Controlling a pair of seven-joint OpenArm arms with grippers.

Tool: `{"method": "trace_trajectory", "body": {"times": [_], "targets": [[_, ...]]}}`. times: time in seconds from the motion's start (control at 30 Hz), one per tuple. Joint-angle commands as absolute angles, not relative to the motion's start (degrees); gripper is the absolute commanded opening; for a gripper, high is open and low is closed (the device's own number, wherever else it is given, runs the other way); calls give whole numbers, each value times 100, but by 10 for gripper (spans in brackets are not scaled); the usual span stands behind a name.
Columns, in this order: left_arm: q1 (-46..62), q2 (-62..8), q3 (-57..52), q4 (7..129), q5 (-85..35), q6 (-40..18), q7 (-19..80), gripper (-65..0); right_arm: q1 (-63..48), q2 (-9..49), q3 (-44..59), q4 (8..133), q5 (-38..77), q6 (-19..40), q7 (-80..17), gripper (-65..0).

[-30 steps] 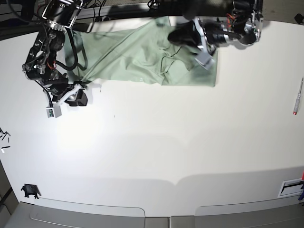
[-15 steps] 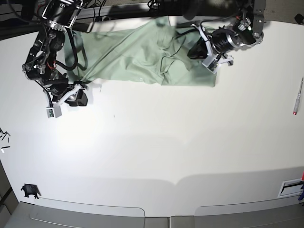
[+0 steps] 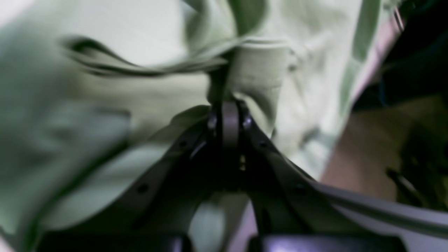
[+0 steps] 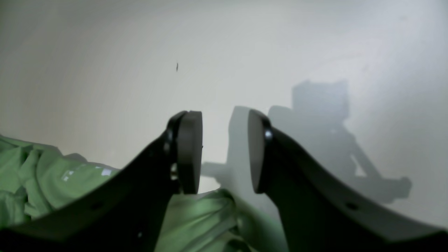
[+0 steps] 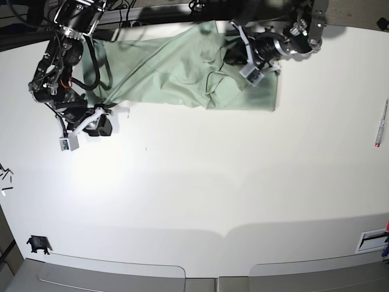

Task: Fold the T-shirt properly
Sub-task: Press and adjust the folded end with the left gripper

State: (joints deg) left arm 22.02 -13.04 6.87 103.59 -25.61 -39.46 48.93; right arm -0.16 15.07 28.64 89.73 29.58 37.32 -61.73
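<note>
The T-shirt (image 5: 182, 73) is spread at the far edge of the white counter (image 5: 213, 182). A fold of it is pinched in the clenched left end effector (image 3: 225, 115). The right end effector (image 4: 224, 150) is held released, empty, just beside the shirt's edge. No writing can be read.

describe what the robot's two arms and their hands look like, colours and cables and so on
Both arms are mostly black with silver-grey metal joints, and loose black cables loop along them. The right hand has two dark, curved fingers ending in flat, rounded black pads. The left hand is built the same, with small holes along its dark fingers. Each wrist carries a small white block, seen in the base view.
</note>
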Motion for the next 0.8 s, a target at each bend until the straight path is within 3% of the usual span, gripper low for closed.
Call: {"method": "trace_trajectory", "body": {"times": [0.0,0.2,0.43,0.57,0.67,0.77], "targets": [[2193,-1308,779,10444,-2897,-4000,4993,-650,78,1588,2891,9061,3059,3747,-6040,-444],[2185,-1356,965,10514,-4274,-4000,5717,-650,78,1588,2891,9061,3059,3747,-6042,-444],[2161,-1369,309,10739,-4313,-4000,5487,-650,78,1588,2891,9061,3059,3747,-6042,-444],[2163,-1367,-327,10737,-3868,-4000,4818,-650,78,1588,2891,9061,3061,3747,-6040,-444],[2163,-1369,-491,10733,-3245,-3179,4348,-650,78,1586,2891,9061,3061,3747,-6034,-444],[2161,-1365,-432,10711,-3148,-2851,4244,-650,80,1586,2891,9063,3061,3745,-6016,-444]]}}
